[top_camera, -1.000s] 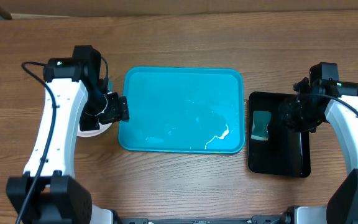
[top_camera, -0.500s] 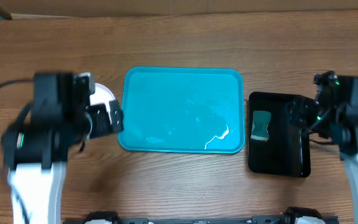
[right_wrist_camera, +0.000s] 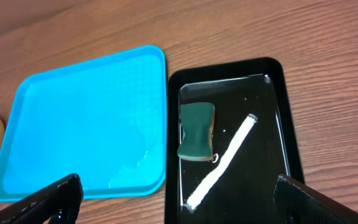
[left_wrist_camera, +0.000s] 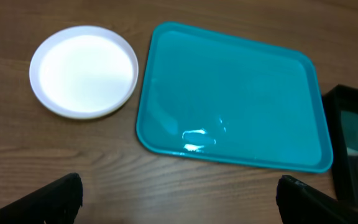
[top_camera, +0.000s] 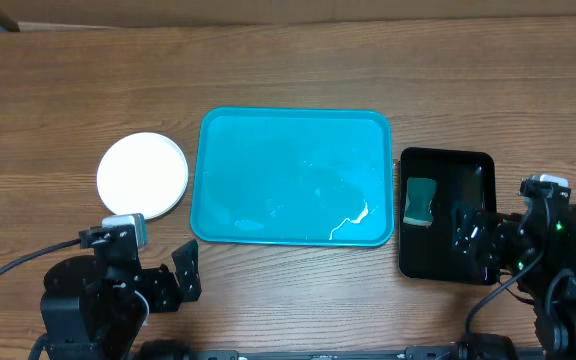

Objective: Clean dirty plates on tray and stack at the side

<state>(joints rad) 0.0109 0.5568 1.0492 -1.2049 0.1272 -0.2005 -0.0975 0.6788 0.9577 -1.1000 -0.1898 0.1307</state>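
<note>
Left end effector: fingers set wide apart, nothing held; it hangs above the near edge of the table, in front of the plates and the left near corner of the tray. Right end effector: fingers likewise spread wide, nothing held; it is positioned over the near part of the black tray. Plates: stacked on the table just beside the left rim of the tray, apart from it, with a clean white plate on top. The right wrist view shows a pale tan edge beneath the white one; the number in the stack cannot be determined. Tray: turquoise, lying flat at the table's centre, with a wet sheen near its right near corner. The black tray sits just beside the tray's right rim. A green sponge lies in the black tray's left part.
</note>
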